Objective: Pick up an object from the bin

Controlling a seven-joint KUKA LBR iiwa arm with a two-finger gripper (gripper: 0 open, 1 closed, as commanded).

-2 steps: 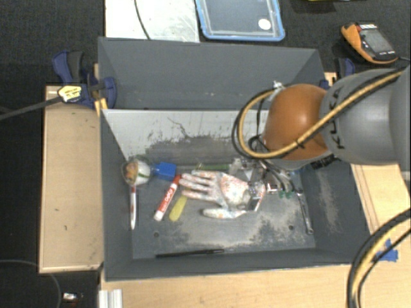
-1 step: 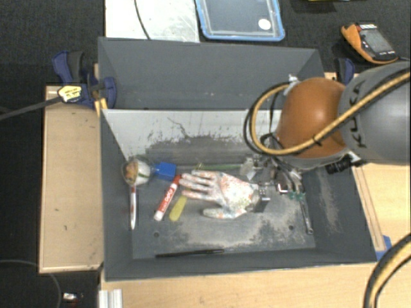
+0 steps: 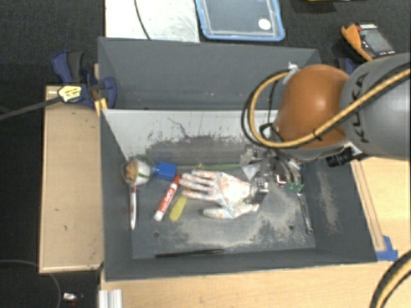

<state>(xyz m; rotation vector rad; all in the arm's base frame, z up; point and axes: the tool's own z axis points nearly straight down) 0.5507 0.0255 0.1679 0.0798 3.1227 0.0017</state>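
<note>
My gripper (image 3: 262, 183) hangs low in the middle right of the bin, beneath the arm's orange cover. It is right at the wrist end of a pale toy hand (image 3: 221, 190), which lies flat with its fingers pointing left. I cannot make out whether the gripper touches the hand. A thin metal rod (image 3: 303, 212) lies just to the gripper's right. A thin green stick (image 3: 218, 167) lies behind the toy hand.
Left of the toy hand lie a red marker (image 3: 167, 197), a short yellow piece (image 3: 177, 208), a blue piece (image 3: 165, 170) and a spoon-like tool with a round head (image 3: 133, 173). A thin black stick (image 3: 189, 253) lies along the front wall.
</note>
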